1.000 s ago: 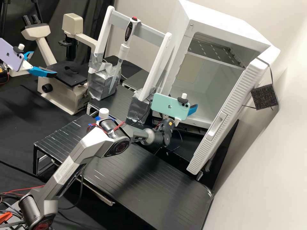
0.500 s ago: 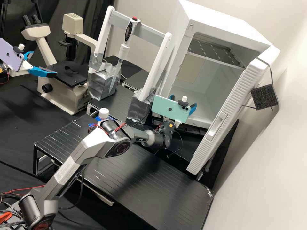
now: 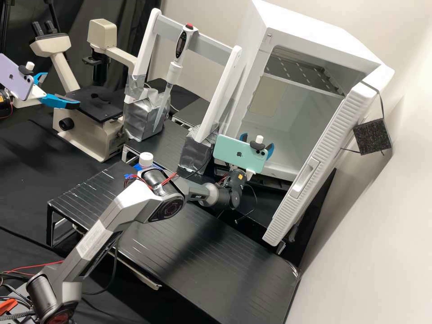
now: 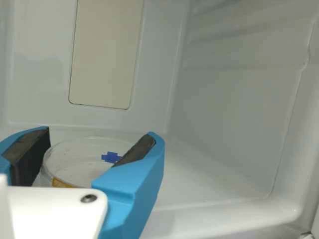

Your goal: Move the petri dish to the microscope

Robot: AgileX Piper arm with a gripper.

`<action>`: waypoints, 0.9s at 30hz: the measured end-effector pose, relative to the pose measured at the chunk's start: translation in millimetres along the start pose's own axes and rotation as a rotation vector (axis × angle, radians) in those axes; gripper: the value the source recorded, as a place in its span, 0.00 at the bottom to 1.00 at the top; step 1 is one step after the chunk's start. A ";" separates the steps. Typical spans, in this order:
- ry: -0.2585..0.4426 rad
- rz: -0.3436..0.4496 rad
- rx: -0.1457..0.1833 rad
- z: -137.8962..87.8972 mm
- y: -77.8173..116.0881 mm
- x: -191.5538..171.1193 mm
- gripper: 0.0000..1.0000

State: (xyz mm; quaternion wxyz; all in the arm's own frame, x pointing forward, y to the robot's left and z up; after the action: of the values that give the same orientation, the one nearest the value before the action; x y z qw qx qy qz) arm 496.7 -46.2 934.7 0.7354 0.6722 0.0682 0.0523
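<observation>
Petri dish (image 4: 79, 162) is at the gripper (image 3: 257, 141); open chamber floor (image 4: 212, 181) beside.

Gripper (image 3: 257, 142) and dish (image 4: 82, 159) partly covered, arms cropped.
In the high view, right of centre, the phone (image 3: 236, 154) hides part of the gripper; the second arm (image 3: 5, 104) is cut off at the left edge, the near arm (image 3: 128, 202) at lower left. In the wrist view the gripper overlaps the dish's rim; contact is unclear.
</observation>
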 end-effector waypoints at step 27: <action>-0.039 0.026 -0.023 19.9 14.3 -3.4 1.00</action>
State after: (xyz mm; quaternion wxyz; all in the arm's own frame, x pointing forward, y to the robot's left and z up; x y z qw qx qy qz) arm 496.9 -65.1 950.8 0.7435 0.6655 0.0446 0.0493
